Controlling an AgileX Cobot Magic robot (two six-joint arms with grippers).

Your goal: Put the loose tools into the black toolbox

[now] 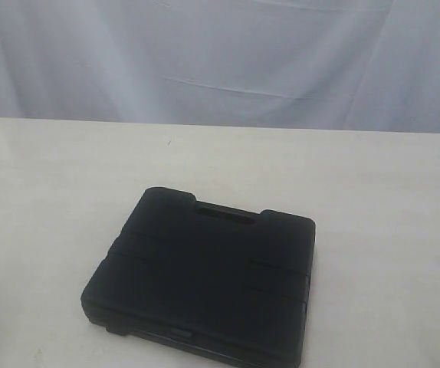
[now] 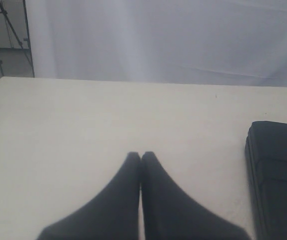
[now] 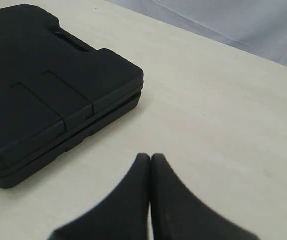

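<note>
**Plainly Shut: Grippers and Toolbox Both Closed, No Tools in Sight**

Evidently nothing is held. The left gripper is seen with its two dark fingers pressed together at the tips. It is empty and held over bare table, off to one side of the toolbox and apart from it. The right gripper is likewise closed on nothing, its fingers meeting along their inner edges. It is poised near one corner of the toolbox without touching it.

The black toolbox is laid flat on the pale table with its lid shut. Its handle recess is on the far edge, and what looks like a latch is on the near edge. Beyond the toolbox a white cloth is hung. The loose tools are not seen in any view: no pliers, tape measure, tape roll or knife is shown beside the toolbox. Whether any lie inside it cannot be told.

Several faults can be expected from here. With the lid shut, nothing can be put in until the latch is released. The latch is small and low, so it may be missed or merely pushed by closed fingers. If the lid is pried by one arm alone, the case may be slid across the smooth table or lifted whole. Because the tools lie outside every view, a reach toward them would be started blind.
</note>
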